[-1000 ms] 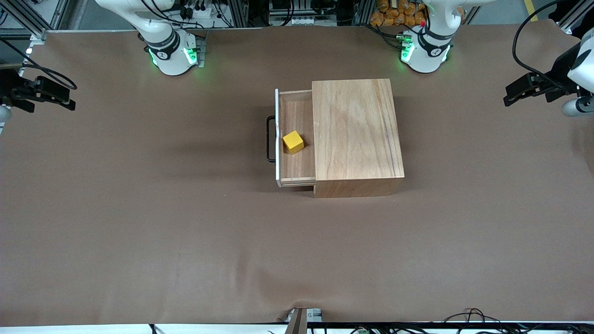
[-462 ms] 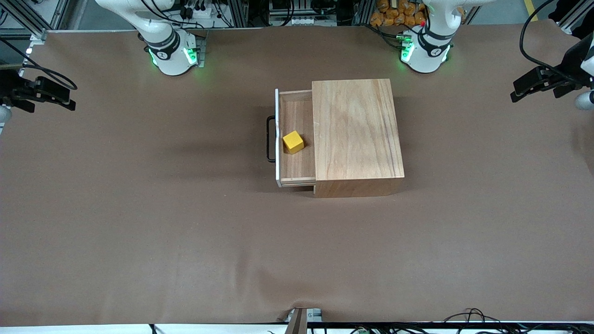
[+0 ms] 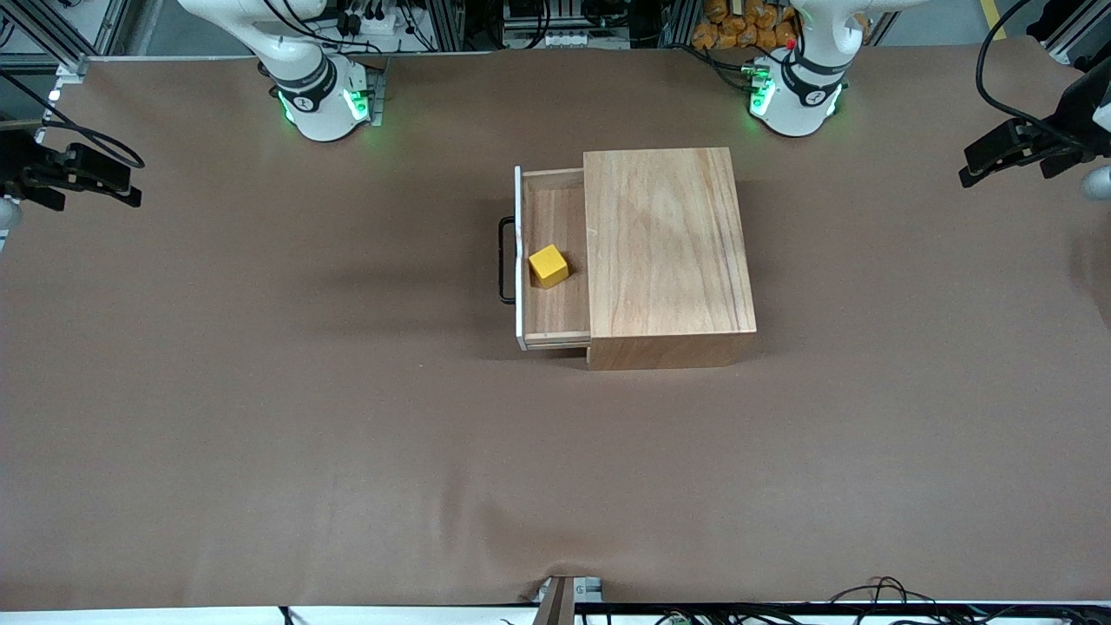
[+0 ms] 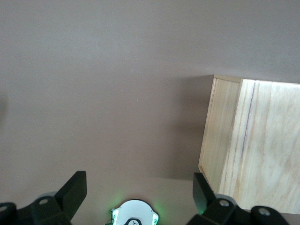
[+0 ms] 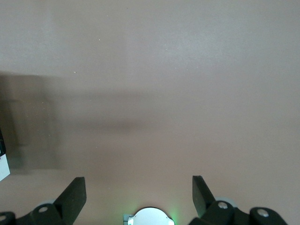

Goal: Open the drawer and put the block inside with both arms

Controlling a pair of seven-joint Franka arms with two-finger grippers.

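Note:
The drawer point(image 3: 555, 204) stands pulled out of the wooden box point(image 3: 664, 243) toward the right arm's end of the table, its black handle point(image 3: 503, 260) on the white front. The yellow block point(image 3: 548, 265) lies inside the drawer on its floor. My left gripper point(image 3: 970, 171) hangs open and holds nothing, high over the left arm's end of the table. In the left wrist view, the left gripper point(image 4: 139, 187) frames bare table, with the wooden box point(image 4: 253, 145) beside it. My right gripper point(image 3: 130, 184) waits open and holds nothing over the right arm's end; the right wrist view puts this gripper point(image 5: 139, 187) over bare table.
A brown cover point(image 3: 347, 417) spreads over the whole table. The two green-lit arm bases point(image 3: 325, 104) point(image 3: 794, 100) stand along the edge farthest from the front camera. Cables point(image 3: 877, 595) lie along the nearest edge.
My left gripper has drifted farther out toward the left arm's end of the table. The right arm, drawer and block have not moved.

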